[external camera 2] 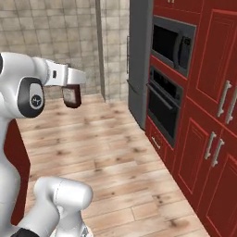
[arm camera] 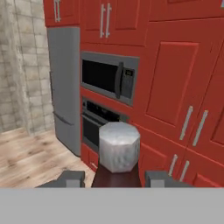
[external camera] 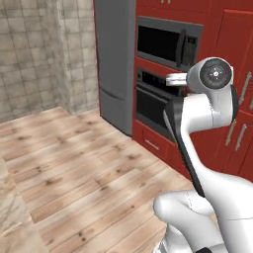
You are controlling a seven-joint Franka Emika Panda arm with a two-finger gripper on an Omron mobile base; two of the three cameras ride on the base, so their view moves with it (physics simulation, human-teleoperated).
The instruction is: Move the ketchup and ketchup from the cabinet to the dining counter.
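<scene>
The claw (arm camera: 114,178) holds a ketchup bottle (arm camera: 116,154) tight between its two fingers, up in the air over the wood floor (external camera 2: 106,152), so you carry it slow and upright to the dining counter.

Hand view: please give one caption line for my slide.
Hand carrying a ketchup bottle past the microwave and wall oven.

Open wood floor (external camera 2: 102,152) left; red cabinet wall (external camera 2: 217,69) with ovens (external camera 2: 162,111) blocks the right.
</scene>
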